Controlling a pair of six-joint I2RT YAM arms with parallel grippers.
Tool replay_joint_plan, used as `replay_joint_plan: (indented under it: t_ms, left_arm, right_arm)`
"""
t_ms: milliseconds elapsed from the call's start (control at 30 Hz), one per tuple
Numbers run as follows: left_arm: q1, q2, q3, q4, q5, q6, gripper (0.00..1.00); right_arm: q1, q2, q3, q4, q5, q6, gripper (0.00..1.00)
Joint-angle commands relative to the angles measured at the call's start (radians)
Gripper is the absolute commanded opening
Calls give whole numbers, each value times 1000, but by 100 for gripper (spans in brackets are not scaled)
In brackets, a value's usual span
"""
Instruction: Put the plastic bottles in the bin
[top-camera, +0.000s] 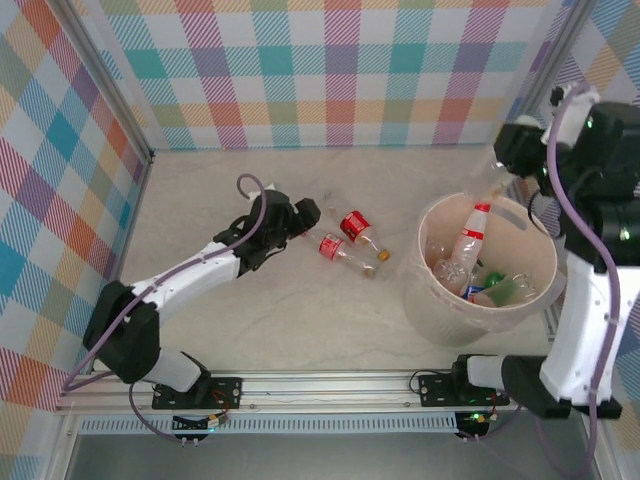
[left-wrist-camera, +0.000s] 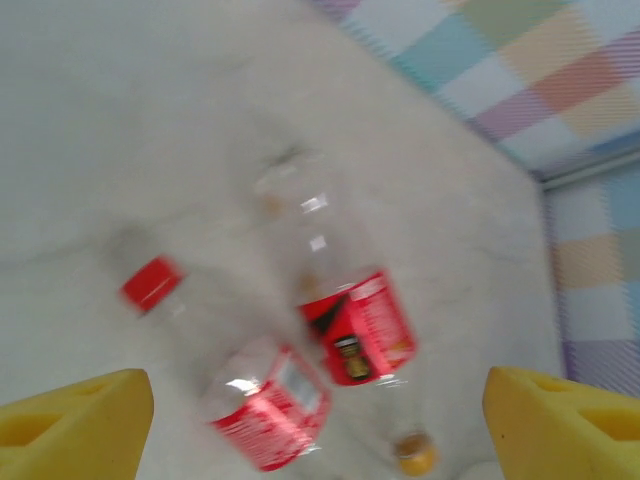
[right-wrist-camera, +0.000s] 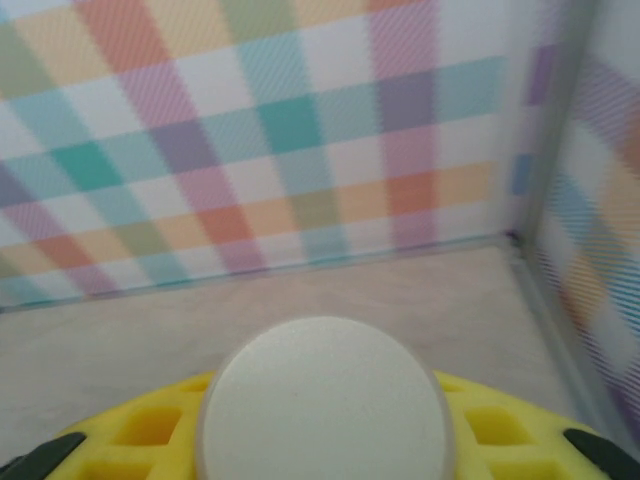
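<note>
your left gripper (top-camera: 305, 214) hangs low over the middle of the pale marbled bench (top-camera: 250, 320). its yellow fingers (left-wrist-camera: 75, 420) are spread wide apart.

just past its tips two small clear plastic bottles lie on their sides, close together. the red-capped bottle (left-wrist-camera: 265, 405) wears a red label. the orange-capped bottle (left-wrist-camera: 355, 325) beside it has a red label too, and its cap points toward the bench's right edge. from the wrist view you cannot tell whether the two touch, because the picture is blurred.

your right gripper (top-camera: 508, 162) is raised over the far rim of the large round cream-white plastic bin (top-camera: 425, 318). the bin stands near the bench's right edge, in front of the right arm's base. the gripper's fingers (right-wrist-camera: 140, 430) are clamped on a clear held bottle (top-camera: 486, 182) that slants down toward the bin's mouth. the wrist view looks straight at that bottle's round whitish end.

several bottles already lie in the bin. among them are an upright red-labelled bottle (top-camera: 470, 238) and a green bottle (top-camera: 503, 290).
</note>
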Motion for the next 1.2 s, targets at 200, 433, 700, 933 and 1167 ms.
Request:
replay_joint_plan:
  t_ms: [200,433,700,933,1167]
  left_arm:
    - [-22,171,47,29,87,-285,89]
    - [-57,205,36,60,67,-370,92]
    - [-84,260,54,65,55,-412,92]
    - [-89,267,19,70,6,-469,90]
    - [-91,311,23,111,24,-486,88]
  right_arm:
    - [-106,-160,-368,-62,137,-25,8]
    - [-195,-213,-642,118,2,-2,8]
    - [-205,-207,-793,265,-82,7,10]
    - [-212,-257,-944,369,-276,61,10]
    - [-211,-265,-1043,445,-373,93,12]
